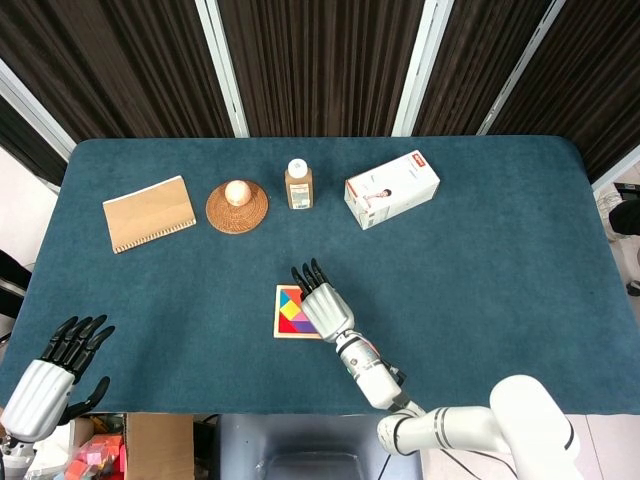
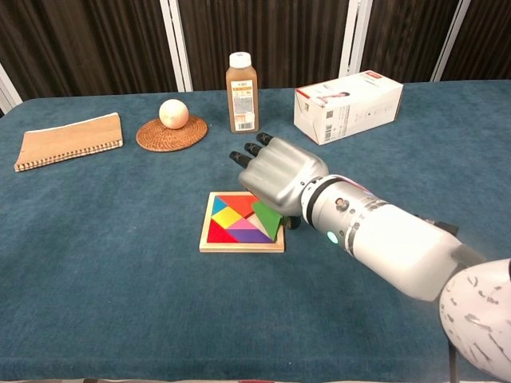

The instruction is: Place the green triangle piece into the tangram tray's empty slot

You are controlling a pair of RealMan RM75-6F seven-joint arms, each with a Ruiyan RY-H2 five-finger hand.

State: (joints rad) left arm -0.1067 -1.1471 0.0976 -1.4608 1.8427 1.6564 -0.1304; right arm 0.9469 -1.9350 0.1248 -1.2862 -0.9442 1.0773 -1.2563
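Observation:
The wooden tangram tray lies near the table's front middle, filled with coloured pieces on its left side. My right hand hovers over the tray's right part, palm down, and holds the green triangle piece beneath it. The triangle is tilted, with its lower edge at the tray's right slot. From the head view the right hand covers the right half of the tray and hides the triangle. My left hand hangs off the table's front left corner, fingers apart, holding nothing.
Along the back stand a tan notebook, a wicker coaster with a pale ball, a brown bottle and a white box. The tray sits well in from the table's front edge.

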